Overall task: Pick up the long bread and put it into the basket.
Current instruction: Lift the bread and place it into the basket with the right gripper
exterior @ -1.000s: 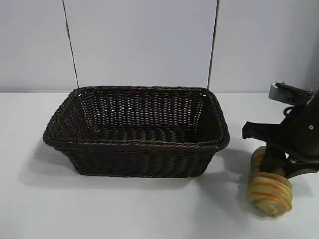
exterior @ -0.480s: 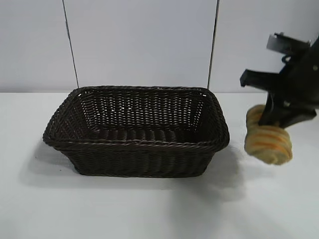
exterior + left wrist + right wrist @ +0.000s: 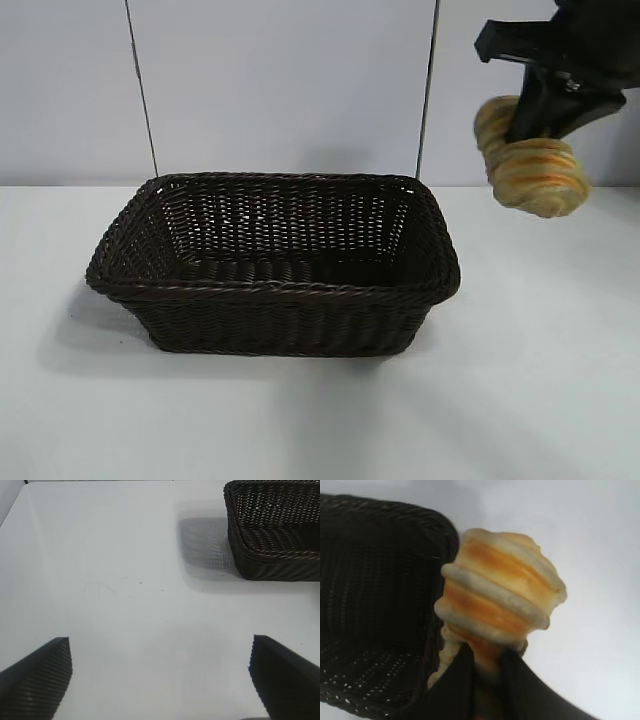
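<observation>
1. The right gripper [image 3: 535, 105] is seen at the upper right of the exterior frame, pinched on the long bread [image 3: 532, 160]. In the right wrist view the dark fingers [image 3: 465, 680] are pressed against the loaf's narrow waist between two ridges.
2. The long bread is held clear of the table [image 3: 320, 420], above and to the right of the basket [image 3: 275, 290]. It is not yet over the basket's opening.
3. Handling, as judged: the loaf is probably light and fairly stiff, since no sag is seen at the free end. The ridges are taken to give the fingers a groove to seat in, so slipping along its length looks unlikely. Because the grip sits near mid-length, little swing or tilt may be expected during travel.
4. A hold near mid-length, across the short axis and in a groove, is judged steadier than one toward an end.
5. The left gripper [image 3: 160, 680] is seen spread wide over bare table in the left wrist view, with the basket at that frame's upper right. It is idle.
</observation>
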`<state>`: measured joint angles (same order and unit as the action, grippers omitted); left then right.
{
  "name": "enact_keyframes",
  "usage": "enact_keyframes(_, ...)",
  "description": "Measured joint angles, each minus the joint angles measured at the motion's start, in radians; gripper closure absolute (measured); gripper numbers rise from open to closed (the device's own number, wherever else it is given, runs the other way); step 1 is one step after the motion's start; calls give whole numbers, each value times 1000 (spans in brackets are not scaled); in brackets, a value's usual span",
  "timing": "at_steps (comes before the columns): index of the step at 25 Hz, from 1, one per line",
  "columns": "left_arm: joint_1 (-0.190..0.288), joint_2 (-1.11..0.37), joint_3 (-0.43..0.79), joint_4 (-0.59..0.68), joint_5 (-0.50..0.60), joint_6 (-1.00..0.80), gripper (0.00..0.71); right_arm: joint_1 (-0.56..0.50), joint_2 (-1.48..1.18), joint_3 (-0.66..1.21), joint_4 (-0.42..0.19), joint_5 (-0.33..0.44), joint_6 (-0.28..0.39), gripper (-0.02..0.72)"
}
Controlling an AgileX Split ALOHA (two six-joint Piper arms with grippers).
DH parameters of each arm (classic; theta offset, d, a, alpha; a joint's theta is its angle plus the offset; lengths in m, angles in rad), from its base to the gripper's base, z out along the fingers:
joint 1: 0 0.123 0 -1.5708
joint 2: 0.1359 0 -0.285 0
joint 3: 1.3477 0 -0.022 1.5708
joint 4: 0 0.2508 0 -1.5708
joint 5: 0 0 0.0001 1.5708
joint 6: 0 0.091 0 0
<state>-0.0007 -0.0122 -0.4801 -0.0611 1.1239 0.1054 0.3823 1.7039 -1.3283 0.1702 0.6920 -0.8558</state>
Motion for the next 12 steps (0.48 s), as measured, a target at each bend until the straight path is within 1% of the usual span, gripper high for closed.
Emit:
enact_keyframes(2,0,0,0,0,0,0,16,40,29,-13,16,-61,-99,609)
enact_keyframes(3,0,0,0,0,0,0,16,55,49,-21,20,-88,-134,609)
enact_keyframes(5,0,0,0,0,0,0,16,88,95,-46,24,-122,-176,610)
enact_keyframes(9,0,0,0,0,0,0,15,137,218,-111,26,-136,-222,619)
enact_keyframes(12,0,0,0,0,0,0,16,157,308,-168,27,-141,-229,619)
